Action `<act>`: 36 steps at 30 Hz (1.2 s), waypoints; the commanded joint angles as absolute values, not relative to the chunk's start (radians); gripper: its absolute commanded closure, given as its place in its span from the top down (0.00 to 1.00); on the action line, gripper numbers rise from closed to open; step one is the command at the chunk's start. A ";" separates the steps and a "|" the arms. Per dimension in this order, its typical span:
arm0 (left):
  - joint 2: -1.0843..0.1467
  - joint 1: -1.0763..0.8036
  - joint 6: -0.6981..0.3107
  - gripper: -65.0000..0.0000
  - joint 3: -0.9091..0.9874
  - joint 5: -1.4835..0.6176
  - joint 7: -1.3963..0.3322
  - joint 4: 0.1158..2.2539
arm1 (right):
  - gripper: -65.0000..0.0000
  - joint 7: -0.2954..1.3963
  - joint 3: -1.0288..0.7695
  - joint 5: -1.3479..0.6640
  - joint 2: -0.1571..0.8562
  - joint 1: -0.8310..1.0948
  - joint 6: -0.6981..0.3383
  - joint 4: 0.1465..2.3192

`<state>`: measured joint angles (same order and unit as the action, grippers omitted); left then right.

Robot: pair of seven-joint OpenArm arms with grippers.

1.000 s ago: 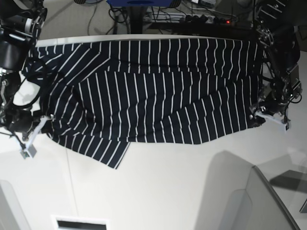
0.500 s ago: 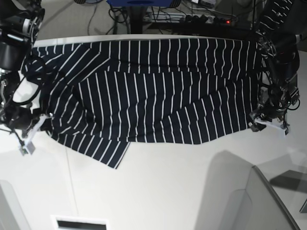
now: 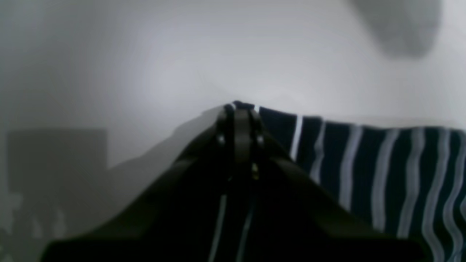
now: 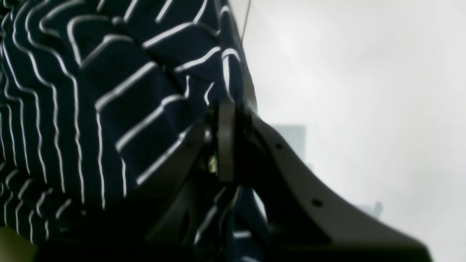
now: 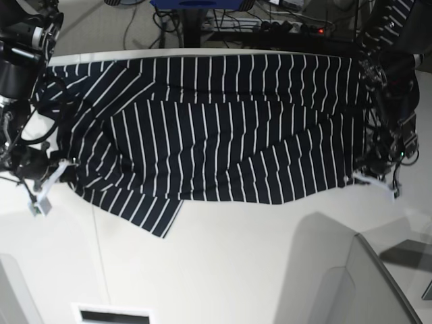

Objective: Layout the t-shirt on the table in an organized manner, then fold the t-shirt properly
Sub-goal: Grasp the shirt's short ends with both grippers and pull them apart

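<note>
The left end effector (image 3: 238, 111) has its dark fingers pressed together on a corner of the dark navy, white-striped soft fabric t-shirt (image 5: 216, 128); from the wrist view the cloth peaks up right at the fingertips and runs off to one side of them, with bare off-white smooth bench (image 5: 256, 270) beyond. The right end effector (image 4: 227, 109) is likewise pinched shut on a hem, with rumpled stripes bunched against one side of its fingers and plain bench on the other.

Outward from the two grips, the shirt lies spread wide between them across the far part of the bench, its far edge close to the bench's far rim. It is not flat: diagonal creases run through the middle, one layer lies folded over another, and a pointed flap juts toward the near side not far from the right end effector.

I'd judge this is the laying-out step, with only the left grip fresh and no proper fold begun. The next move looks to call for both arms acting together, lifting a little and drawing apart to tension the cloth so the creases pull out. Uneven pulling would likely skew the shirt or drag it toward the far rim.
</note>
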<state>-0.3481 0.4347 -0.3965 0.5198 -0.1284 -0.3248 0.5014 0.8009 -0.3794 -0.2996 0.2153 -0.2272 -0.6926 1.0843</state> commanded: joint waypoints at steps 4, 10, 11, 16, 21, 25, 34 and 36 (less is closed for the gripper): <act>-0.366 0.470 -0.406 0.00 0.519 -0.139 -0.358 0.639 | 0.01 0.739 -0.354 -0.314 0.254 -0.275 -0.698 1.096; -0.363 0.467 -0.406 0.00 0.519 -0.147 -0.458 0.806 | 0.01 0.596 -0.280 -0.314 0.282 -0.282 -0.697 1.096; -0.363 0.466 -0.406 0.00 0.519 -0.147 -0.469 0.828 | 0.01 0.567 -0.280 -0.314 0.282 -0.282 -0.697 1.096; -0.363 0.463 -0.406 0.00 0.519 -0.147 -0.509 0.891 | 0.01 0.429 -0.278 -0.314 0.282 -0.282 -0.698 1.084; -0.363 0.443 -0.406 0.00 0.519 -0.148 -0.518 0.957 | 0.01 0.298 -0.277 -0.314 0.298 -0.303 -0.698 1.000; -0.361 0.440 -0.406 0.00 0.519 -0.150 -0.518 0.974 | 0.01 0.199 -0.275 -0.314 0.305 -0.329 -0.698 0.920; -0.349 0.440 -0.406 0.00 0.519 -0.150 -0.518 0.974 | 0.01 -0.031 -0.105 -0.314 0.355 -0.383 -0.698 0.769; -0.349 0.440 -0.407 0.00 0.519 -0.150 -0.518 0.974 | 0.01 -0.059 -0.079 -0.315 0.357 -0.398 -0.698 0.723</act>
